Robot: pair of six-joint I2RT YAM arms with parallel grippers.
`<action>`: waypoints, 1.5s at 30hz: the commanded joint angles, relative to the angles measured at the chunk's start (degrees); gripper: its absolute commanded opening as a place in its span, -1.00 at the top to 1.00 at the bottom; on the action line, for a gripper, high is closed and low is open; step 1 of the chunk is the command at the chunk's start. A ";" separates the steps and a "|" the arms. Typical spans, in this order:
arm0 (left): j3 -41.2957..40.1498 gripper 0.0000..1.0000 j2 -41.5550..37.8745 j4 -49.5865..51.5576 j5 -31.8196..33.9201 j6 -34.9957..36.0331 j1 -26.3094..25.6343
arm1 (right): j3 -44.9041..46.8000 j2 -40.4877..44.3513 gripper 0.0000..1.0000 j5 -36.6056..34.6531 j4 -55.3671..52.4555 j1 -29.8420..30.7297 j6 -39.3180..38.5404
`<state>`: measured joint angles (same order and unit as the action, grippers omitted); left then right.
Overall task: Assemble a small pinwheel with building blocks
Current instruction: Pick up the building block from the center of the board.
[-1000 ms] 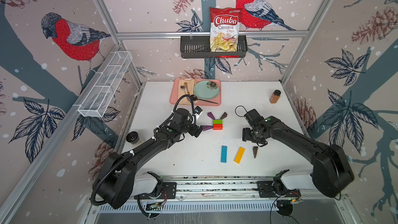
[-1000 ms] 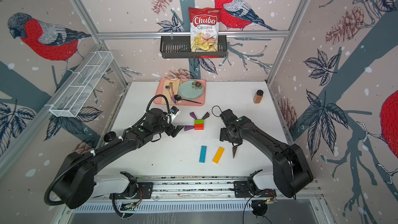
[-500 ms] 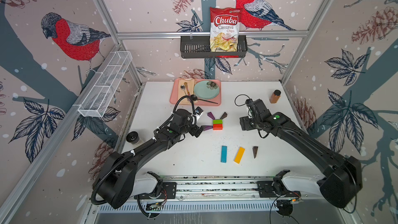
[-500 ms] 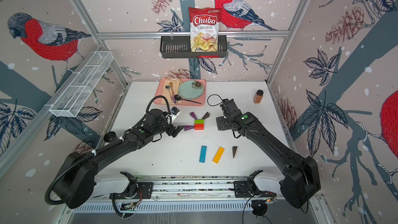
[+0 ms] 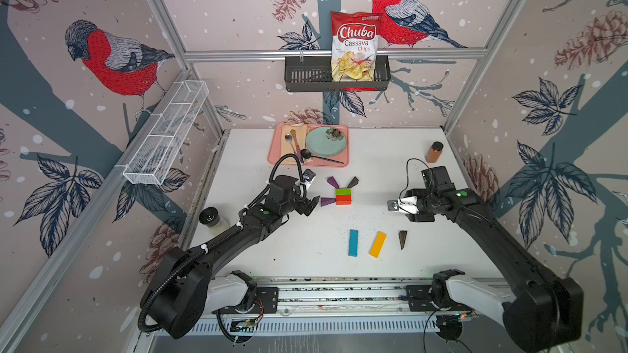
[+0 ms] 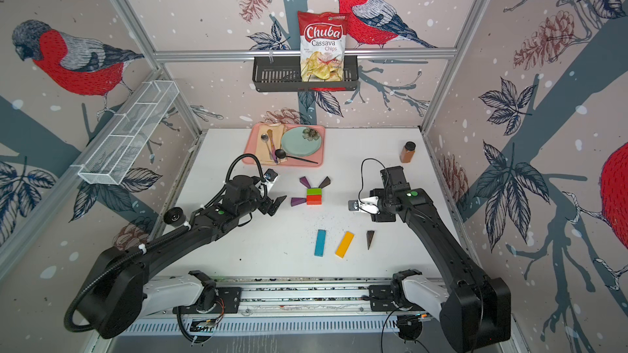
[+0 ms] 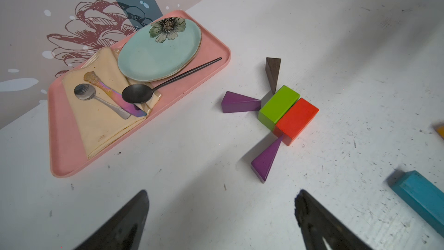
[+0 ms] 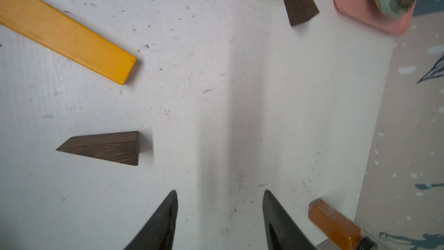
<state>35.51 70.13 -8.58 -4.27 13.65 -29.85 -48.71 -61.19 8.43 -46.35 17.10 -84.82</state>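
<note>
My left gripper hangs spread and empty just beside the half-built pinwheel. My right gripper, jaws parted on nothing, sits farther off. I'd pinch the loose brown wedge, lying apart from the pinwheel, across its flat sides and seat its tip against the red brick.

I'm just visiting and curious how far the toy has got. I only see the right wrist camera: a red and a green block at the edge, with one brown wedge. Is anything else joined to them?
Observer: Yes: one purple wedge meets the green brick, a second purple wedge the red brick, both on the side away from you.
Operator: Any loose pieces besides my yellow bar and brown wedge?
Observer: A blue bar lies beside the yellow bar, not touching it.
Operator: Is something holding the purple ones?
Observer: No. The left gripper hangs open and empty near them.
</note>
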 commanded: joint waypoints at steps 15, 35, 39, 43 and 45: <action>-2.81 -0.91 -4.13 -3.03 -4.26 2.35 0.68 | 11.49 3.90 0.05 -8.97 -7.00 10.90 -7.35; -2.57 -0.91 -5.26 -1.45 -2.42 0.68 0.81 | 15.14 -2.23 0.03 -10.37 5.92 8.82 -13.41; -2.68 -0.91 -5.44 -1.35 -1.88 0.76 0.83 | 15.22 -3.40 0.03 -10.29 7.00 8.73 -14.21; -2.58 -0.91 -5.20 -1.44 -1.97 0.52 0.75 | 15.31 -4.36 0.07 -9.41 7.68 8.81 -14.48; -2.55 -0.91 -5.18 -1.44 -1.91 0.41 0.80 | 15.38 -4.81 0.12 -9.59 7.58 8.69 -14.67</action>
<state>32.51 64.95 -9.61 -6.04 14.37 -29.08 -33.50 -65.58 -2.26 -39.00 25.82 -98.87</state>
